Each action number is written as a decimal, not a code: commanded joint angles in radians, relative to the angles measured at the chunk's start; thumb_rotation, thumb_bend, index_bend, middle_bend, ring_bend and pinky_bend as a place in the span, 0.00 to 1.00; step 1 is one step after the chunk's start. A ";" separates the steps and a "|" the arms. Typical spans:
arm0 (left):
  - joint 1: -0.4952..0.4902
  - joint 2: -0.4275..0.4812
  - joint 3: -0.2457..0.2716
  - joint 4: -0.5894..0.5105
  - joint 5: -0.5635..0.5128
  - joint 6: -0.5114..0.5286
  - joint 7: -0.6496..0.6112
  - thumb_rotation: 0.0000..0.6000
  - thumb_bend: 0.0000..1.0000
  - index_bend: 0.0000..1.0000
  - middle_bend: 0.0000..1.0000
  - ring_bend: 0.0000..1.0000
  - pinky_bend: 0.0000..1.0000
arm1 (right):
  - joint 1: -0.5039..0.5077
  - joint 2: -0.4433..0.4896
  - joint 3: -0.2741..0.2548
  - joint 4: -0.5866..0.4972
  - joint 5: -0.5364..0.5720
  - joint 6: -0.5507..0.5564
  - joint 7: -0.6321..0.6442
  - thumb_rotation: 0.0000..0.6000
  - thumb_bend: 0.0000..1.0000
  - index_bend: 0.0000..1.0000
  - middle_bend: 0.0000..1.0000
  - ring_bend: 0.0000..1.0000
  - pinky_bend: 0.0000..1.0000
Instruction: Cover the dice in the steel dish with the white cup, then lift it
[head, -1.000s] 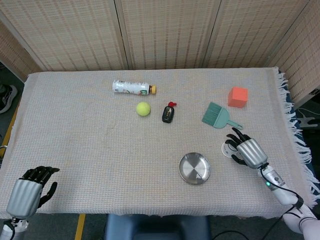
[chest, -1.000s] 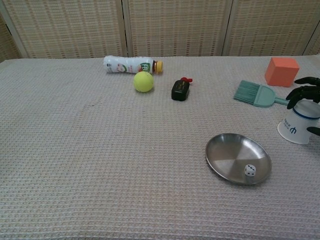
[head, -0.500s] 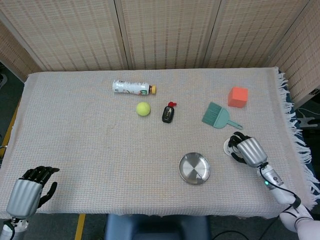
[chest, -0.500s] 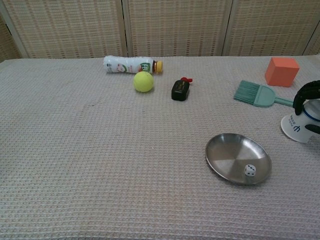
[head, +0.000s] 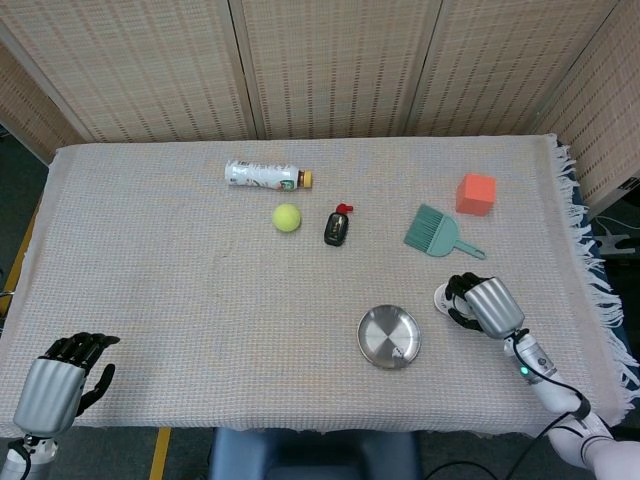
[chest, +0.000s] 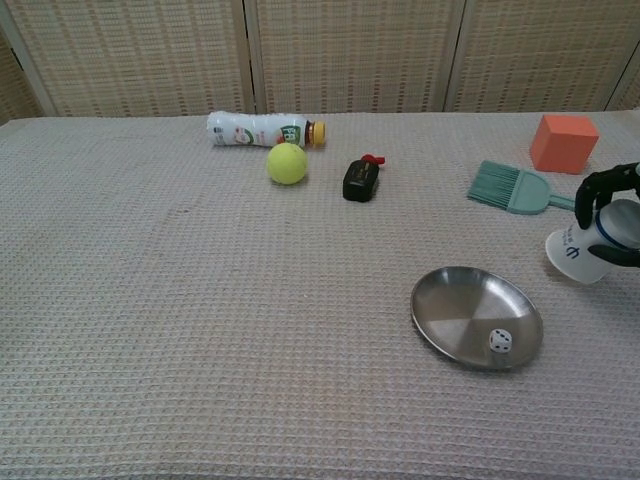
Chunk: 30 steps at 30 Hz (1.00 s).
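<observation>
A round steel dish lies near the table's front, right of centre, with a small white die in its near right part. Just right of the dish, my right hand grips a white cup with a blue rim line. The cup is tilted, mouth toward the dish, and seems raised off the cloth. My left hand hovers above the front left corner, fingers curled in, holding nothing.
Across the back of the table lie a plastic bottle, a yellow-green tennis ball, a small black object with a red tip, a teal brush and an orange cube. The table's right edge has a fringe.
My right hand has closed around the white cup, tipped it and carried it left toward the steel dish. The left hand has not moved.
</observation>
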<state>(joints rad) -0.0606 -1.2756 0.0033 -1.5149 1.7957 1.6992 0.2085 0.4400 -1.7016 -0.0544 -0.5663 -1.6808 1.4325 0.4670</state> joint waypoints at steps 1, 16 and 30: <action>0.000 0.000 0.000 0.000 -0.001 0.001 -0.001 1.00 0.40 0.35 0.40 0.35 0.46 | 0.024 0.047 -0.011 -0.141 -0.029 0.022 0.043 1.00 0.24 0.70 0.57 0.49 0.78; 0.000 0.002 -0.001 0.001 -0.001 0.004 -0.007 1.00 0.40 0.35 0.40 0.35 0.46 | 0.098 0.191 -0.024 -0.552 -0.038 -0.124 0.018 1.00 0.24 0.70 0.57 0.49 0.79; 0.000 0.004 -0.003 0.001 -0.007 0.003 -0.019 1.00 0.40 0.35 0.41 0.35 0.47 | 0.132 0.193 -0.028 -0.609 -0.046 -0.190 0.012 1.00 0.24 0.70 0.57 0.49 0.79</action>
<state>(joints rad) -0.0608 -1.2717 0.0008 -1.5142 1.7892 1.7019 0.1896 0.5710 -1.5087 -0.0832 -1.1742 -1.7267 1.2430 0.4795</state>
